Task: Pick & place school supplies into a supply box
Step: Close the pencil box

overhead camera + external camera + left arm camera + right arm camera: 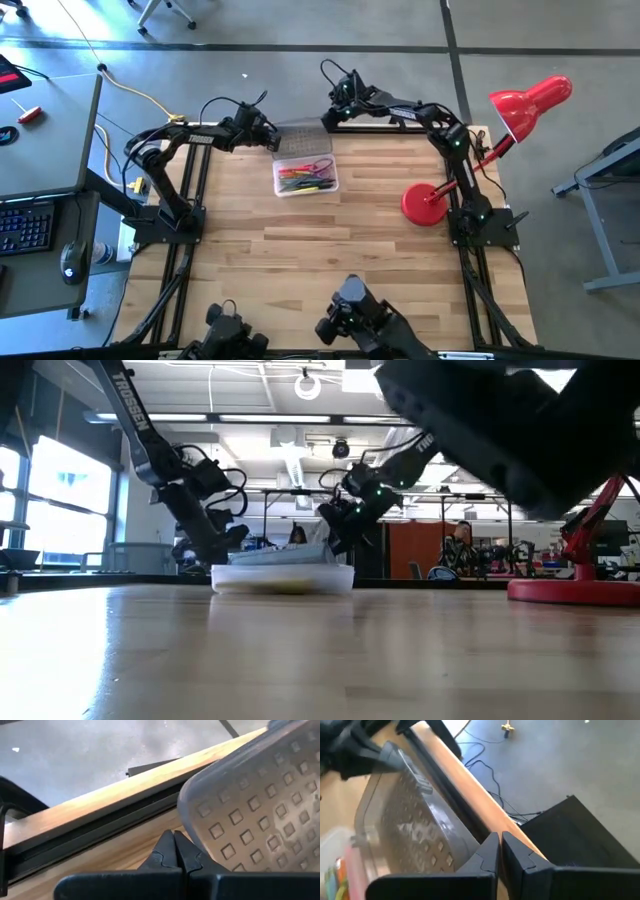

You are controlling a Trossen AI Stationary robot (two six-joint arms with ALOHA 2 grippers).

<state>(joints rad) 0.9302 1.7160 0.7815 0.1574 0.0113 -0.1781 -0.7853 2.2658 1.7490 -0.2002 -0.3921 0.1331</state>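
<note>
Both my hands are at the far edge of the surface (300, 260), working the lid (300, 140) of the supply box (306, 178), and I judge the closing step is what's in hand. The school supplies (305, 176) lie inside the clear tray, a bundle of orange, yellow, green and pink sticks, so the picking looks done from here. My left hand (272, 137) sits at the lid's left corner with its fingers pressed together and nothing between them; in its wrist view the closed tips rest just beside the dimpled grey lid, touching or nearly so, I can't say which. I take it I'm using shut fingers as a pusher rather than a pincer, because a thin flap is easier to nudge than to pinch. My right hand (336, 112) is at the lid's far right side, fingers also pressed together, empty, its tips near the lid's edge by the surface rim. The lid looks laid back behind the tray, tilted, not yet down over the contents. What's around: the red desk lamp (500, 130) stands well apart on my right, its base (428, 204) on the wood, clear of the box. The surface's far rail runs right behind the lid, so there's little room to get under it from that side.
</note>
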